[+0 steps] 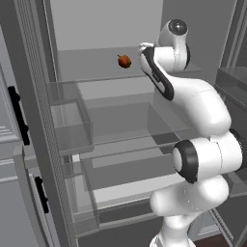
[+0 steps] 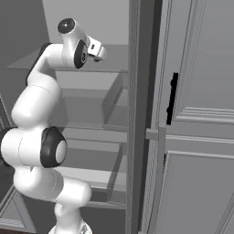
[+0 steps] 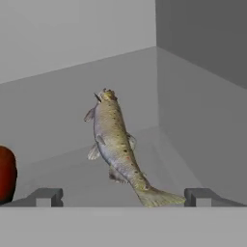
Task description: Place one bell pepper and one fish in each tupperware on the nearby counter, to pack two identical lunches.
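A: Early in the job, by the look of it. Reaching into the open fridge, gripper (image 3: pixel 123 197) up at the top shelf (image 1: pixel 91 72), fingertips (image 3: pixel 46 197) set wide apart and holding nothing.

B: And the fish (image 3: pixel 115 144)?

A: Lying on that shelf just ahead of the fingers, tail end nearest, head pointing toward the back wall. Tan and speckled, spiky fins. Tail roughly between the two tips but not gripped.

B: Any pepper about?

A: One dark red bell pepper (image 1: pixel 124 61) on the same shelf, beside the fish (seen at the left edge in the hand view as a red curve). Apart from the fish, not touching.

B: Tupperware? Counter?

A: Neither to be made out from here, so no telling whether anything is packed yet. Judging from the empty hand and both items on the shelf, most of the packing likely left to do: at least this fish and this pepper to carry over.

B: Any labels or writing?

A: None readable. Plain grey fridge walls, clear drawers (image 1: pixel 70 128), black handles (image 2: pixel 172 98) on the grey doors; no brand marks anywhere.
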Controlling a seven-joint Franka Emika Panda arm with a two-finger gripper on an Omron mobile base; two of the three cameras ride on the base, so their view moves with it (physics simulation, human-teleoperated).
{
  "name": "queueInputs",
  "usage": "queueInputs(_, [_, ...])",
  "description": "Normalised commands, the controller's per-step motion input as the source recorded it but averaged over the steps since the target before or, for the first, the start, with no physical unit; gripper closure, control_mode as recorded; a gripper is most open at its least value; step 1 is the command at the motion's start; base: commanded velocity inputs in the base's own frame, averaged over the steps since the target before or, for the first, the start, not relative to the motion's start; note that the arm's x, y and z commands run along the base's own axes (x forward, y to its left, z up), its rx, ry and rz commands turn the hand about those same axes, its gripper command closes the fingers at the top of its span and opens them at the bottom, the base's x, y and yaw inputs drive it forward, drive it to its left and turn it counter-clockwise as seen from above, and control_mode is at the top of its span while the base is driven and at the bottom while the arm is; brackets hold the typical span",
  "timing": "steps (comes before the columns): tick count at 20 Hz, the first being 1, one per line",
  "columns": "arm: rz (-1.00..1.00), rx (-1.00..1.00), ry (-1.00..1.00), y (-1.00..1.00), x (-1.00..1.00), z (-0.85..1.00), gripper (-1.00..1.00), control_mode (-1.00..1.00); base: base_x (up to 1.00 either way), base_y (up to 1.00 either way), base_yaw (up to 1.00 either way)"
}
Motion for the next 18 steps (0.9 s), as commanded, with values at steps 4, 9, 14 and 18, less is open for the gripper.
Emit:
queueInputs(4, [0.00,0.00,0.03,-0.01,0.53,-0.12,-1.00,-1.00,0.00,0.00,0.00])
queueInputs(9, [0.00,-0.01,0.02,0.00,0.19,-0.21,-1.00,-1.00,0.00,0.00,0.00])
queueInputs(14, [0.00,-0.03,-0.03,0.00,-0.02,0.00,-1.00,-1.00,0.00,0.00,0.00])
queueInputs(18, [0.00,0.00,0.00,-0.02,0.00,0.00,-1.00,-1.00,0.00,0.00,0.00])
